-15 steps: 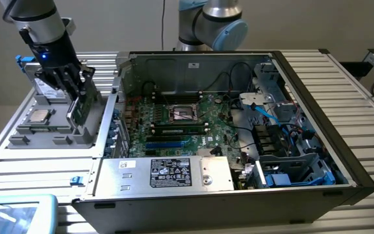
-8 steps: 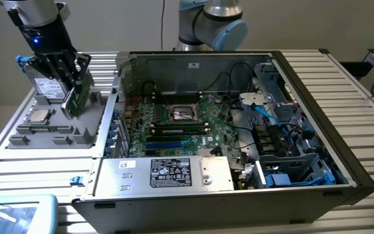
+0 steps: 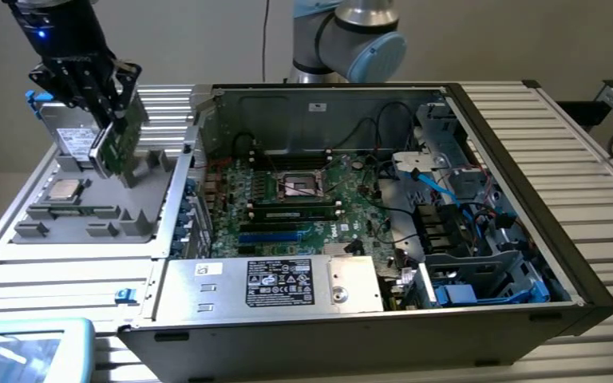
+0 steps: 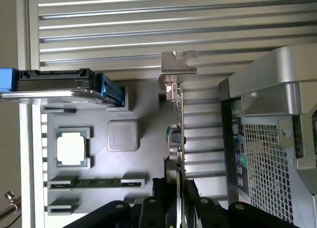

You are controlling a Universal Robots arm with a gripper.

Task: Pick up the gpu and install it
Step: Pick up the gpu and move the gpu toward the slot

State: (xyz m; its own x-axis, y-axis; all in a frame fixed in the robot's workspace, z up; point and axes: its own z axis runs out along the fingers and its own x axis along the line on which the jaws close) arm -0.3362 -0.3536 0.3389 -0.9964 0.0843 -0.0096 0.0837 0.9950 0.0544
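My gripper (image 3: 108,120) hangs over the grey parts tray (image 3: 93,223) at the exterior view's left, shut on the gpu (image 3: 117,152). The green card stands on edge, just above or at its holder on the tray; I cannot tell whether it has come clear. In the wrist view the gpu (image 4: 178,139) runs edge-on between my black fingers (image 4: 159,193), with its silver end bracket (image 4: 178,65) at the far end. To the exterior view's right, the open computer case (image 3: 498,263) holds the large green motherboard (image 3: 285,171) with blue slots (image 3: 274,236).
The tray also carries a square silver CPU chip (image 4: 72,148), a memory stick (image 4: 94,183) and a drive with blue clips (image 4: 54,85). The case's perforated rear wall (image 4: 267,153) rises close beside the card. Cables (image 3: 434,187) and a power supply (image 3: 285,283) crowd the case.
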